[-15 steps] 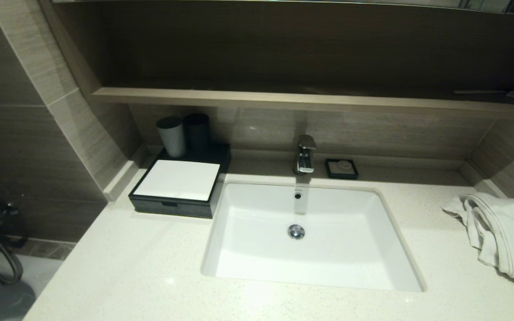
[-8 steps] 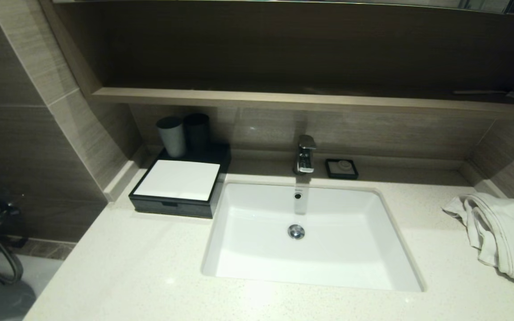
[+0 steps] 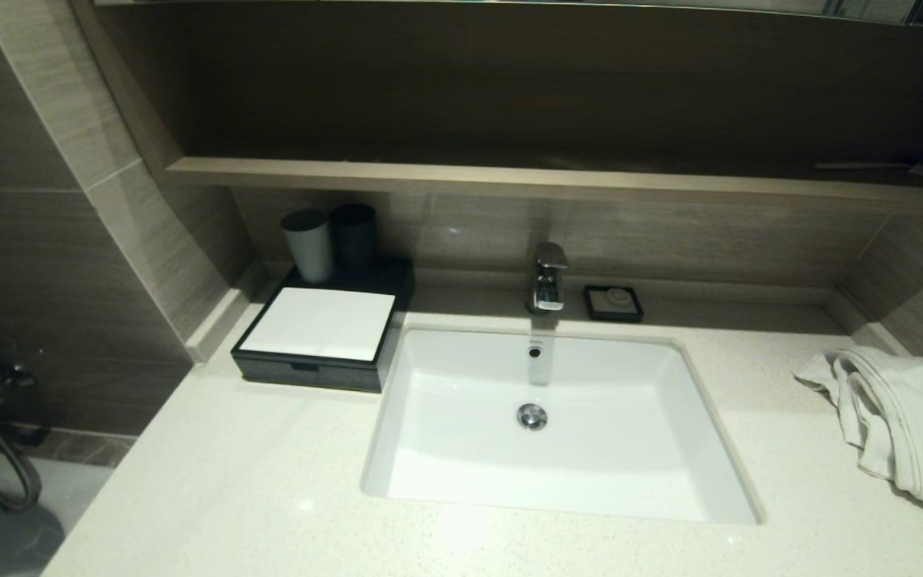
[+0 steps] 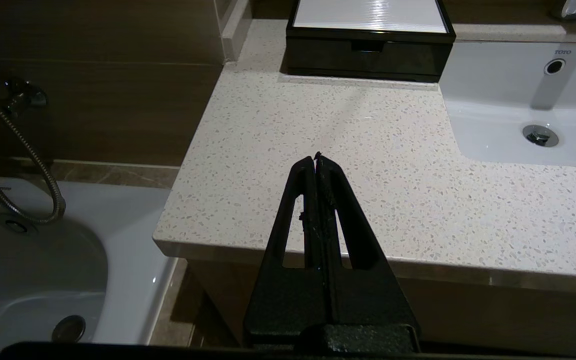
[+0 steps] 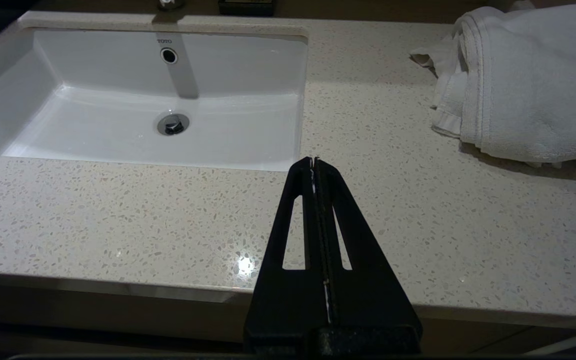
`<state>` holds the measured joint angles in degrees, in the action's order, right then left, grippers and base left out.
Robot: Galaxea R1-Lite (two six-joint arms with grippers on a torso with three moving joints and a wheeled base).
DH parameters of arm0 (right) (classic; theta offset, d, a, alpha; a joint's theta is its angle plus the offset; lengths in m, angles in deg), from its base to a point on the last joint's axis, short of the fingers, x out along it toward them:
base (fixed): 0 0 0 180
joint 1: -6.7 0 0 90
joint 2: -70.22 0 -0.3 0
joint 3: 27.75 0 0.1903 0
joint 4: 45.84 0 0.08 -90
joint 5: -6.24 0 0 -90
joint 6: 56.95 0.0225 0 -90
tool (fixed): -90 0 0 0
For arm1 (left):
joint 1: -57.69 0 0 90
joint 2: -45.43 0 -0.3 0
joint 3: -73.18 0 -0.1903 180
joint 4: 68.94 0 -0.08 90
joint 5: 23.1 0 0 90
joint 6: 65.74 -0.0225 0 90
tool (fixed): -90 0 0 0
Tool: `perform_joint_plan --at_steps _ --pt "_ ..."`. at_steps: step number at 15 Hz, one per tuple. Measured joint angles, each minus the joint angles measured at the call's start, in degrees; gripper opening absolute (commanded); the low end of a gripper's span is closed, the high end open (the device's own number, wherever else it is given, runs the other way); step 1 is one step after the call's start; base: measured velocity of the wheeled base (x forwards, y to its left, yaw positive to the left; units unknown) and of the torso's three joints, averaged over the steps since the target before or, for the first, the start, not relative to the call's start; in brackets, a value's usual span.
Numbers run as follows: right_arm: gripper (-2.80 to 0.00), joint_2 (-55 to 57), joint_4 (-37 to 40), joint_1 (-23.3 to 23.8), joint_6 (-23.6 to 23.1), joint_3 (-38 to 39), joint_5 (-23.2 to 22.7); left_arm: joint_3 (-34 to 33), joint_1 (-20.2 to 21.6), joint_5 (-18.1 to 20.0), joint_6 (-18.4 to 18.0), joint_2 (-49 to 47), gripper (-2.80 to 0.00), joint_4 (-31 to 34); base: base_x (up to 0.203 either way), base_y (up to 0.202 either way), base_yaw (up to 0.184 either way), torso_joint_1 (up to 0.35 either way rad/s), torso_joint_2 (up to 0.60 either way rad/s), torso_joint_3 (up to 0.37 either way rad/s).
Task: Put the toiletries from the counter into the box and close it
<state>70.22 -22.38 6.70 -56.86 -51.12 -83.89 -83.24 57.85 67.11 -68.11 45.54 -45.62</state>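
Left hand (image 4: pixel 316 159): black, fingers pressed together, holding nothing, poised over the front edge of the surface (image 4: pixel 368 165), facing the box (image 4: pixel 370 52); right hand (image 5: pixel 314 161): likewise closed and empty, over the front edge between the sink basin (image 5: pixel 248 125) and the white towel (image 5: pixel 523 80). Box (image 3: pixel 319 336): low, black, rectangular, white square top panel, front drawer pushed in flush, at the back left of the pale speckled surface just beside the basin, two dark cups (image 3: pixel 332 240) on its rear part. Toiletries: a small round soap-like item in a black dish on the surface, just right of the faucet.
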Motion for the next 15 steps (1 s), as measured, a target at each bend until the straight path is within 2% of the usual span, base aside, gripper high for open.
perform_joint_plan --at_steps 15 --pt "-2.8 0.0 0.0 0.0 -0.2 0.0 0.0 -0.2 0.0 0.0 1.2 0.0 -2.8 -0.5 0.0 0.0 0.0 0.0 0.0 0.0"
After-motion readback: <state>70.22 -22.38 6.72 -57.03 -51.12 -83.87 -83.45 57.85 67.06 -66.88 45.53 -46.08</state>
